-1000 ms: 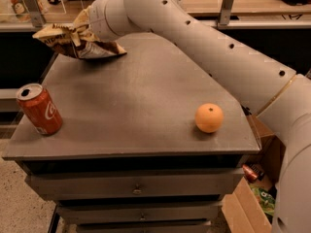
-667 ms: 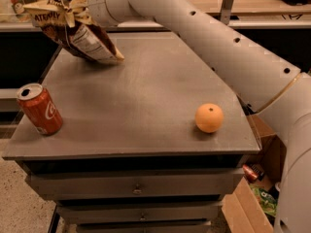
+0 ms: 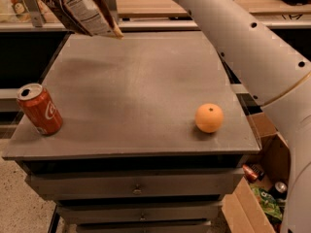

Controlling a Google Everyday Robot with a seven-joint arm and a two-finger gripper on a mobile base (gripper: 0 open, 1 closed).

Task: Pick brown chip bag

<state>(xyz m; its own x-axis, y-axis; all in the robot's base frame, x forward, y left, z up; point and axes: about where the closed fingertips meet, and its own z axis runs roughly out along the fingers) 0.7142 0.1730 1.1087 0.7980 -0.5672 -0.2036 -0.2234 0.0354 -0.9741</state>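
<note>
**Chip bag hanging over the far left corner**

The brown chip bag (image 3: 80,8) is hanging above the far left corner of the worktop (image 3: 141,81), with its white-printed side facing the camera. Its lower corner is appearing to clear the surface. The arm (image 3: 243,42) is reaching in from the right and leaving the view at the top edge. The claw is lying beyond that edge, above the bag, so I cannot tell how it is set.

Judging by the crumpled foil, the bag is looking light, soft and slippery, with brittle contents. A gentle pinch on the flat top seam is seeming the safest hold. The soda can (image 3: 40,109) is standing near left and the orange (image 3: 209,118) is sitting near right, both well apart from the bag.
</note>
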